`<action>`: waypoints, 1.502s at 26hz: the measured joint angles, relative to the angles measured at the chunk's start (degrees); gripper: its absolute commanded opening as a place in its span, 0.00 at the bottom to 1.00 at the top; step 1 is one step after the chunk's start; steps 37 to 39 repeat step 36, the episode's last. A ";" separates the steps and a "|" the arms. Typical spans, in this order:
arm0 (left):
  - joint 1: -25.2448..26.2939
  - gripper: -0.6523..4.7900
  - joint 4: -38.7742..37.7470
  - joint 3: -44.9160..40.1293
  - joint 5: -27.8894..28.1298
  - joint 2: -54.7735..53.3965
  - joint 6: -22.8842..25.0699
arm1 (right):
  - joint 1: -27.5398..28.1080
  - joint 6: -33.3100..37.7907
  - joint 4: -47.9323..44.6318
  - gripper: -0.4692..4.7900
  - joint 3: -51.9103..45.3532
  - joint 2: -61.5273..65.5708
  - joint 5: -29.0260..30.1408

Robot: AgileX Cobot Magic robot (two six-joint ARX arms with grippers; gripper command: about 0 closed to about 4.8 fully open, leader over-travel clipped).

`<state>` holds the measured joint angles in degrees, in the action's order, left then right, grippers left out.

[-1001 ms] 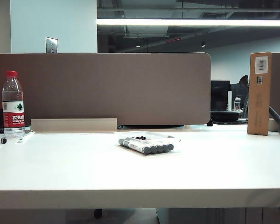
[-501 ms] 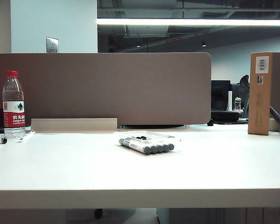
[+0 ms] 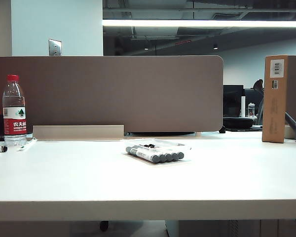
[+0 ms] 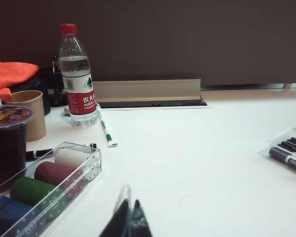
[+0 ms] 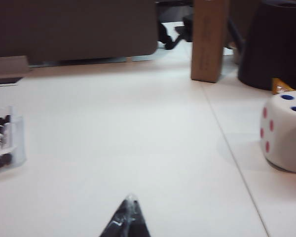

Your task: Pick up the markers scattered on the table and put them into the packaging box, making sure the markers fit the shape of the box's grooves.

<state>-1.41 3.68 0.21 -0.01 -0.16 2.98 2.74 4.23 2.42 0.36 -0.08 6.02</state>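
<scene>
Several markers (image 3: 158,156) with white barrels and grey end plugs lie side by side in the clear packaging box (image 3: 181,146) at the middle of the white table (image 3: 89,182). Neither arm shows in the exterior view. In the left wrist view my left gripper (image 4: 129,211) is shut and empty, held above bare table, with the markers (image 4: 287,159) and the box (image 4: 286,134) well off to one side. My right gripper (image 5: 130,203) is also shut and empty, and its view catches the box (image 5: 18,140) and black marker caps (image 5: 0,122) at the edge.
A water bottle (image 3: 14,111) stands at the far left before the brown partition (image 3: 108,94). A tall cardboard box (image 3: 275,98) stands far right. Near the left gripper are a clear case of coloured chips (image 4: 49,182) and a green-white pen (image 4: 106,129). A large die (image 5: 286,131) sits near the right gripper.
</scene>
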 measured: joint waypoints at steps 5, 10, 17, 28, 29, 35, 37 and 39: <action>0.00 0.11 0.00 0.00 0.00 0.00 -0.02 | -0.81 -0.24 -0.07 0.08 0.00 0.00 0.17; 0.00 0.11 0.00 0.00 0.00 0.00 -0.02 | -0.81 -0.98 -0.07 0.08 0.00 0.00 0.15; 0.00 0.11 0.00 0.00 0.00 0.00 -0.02 | -0.83 -1.09 -0.07 0.08 0.00 0.00 0.15; 0.00 0.11 0.00 0.00 0.00 0.00 -0.02 | -0.83 -1.09 -0.07 0.08 0.00 0.00 0.15; 0.00 0.11 0.00 0.00 0.00 0.00 -0.02 | -0.83 -1.09 -0.07 0.08 0.00 0.00 0.15; 0.00 0.11 0.00 0.00 0.00 0.00 -0.02 | -0.83 -1.09 -0.07 0.08 0.00 0.00 0.15; 0.00 0.11 0.00 0.00 0.00 0.00 -0.02 | -0.83 -1.09 -0.07 0.08 0.00 0.00 0.15; 0.00 0.11 0.00 0.00 0.00 0.00 -0.02 | -0.83 -1.09 -0.07 0.08 0.00 0.00 0.15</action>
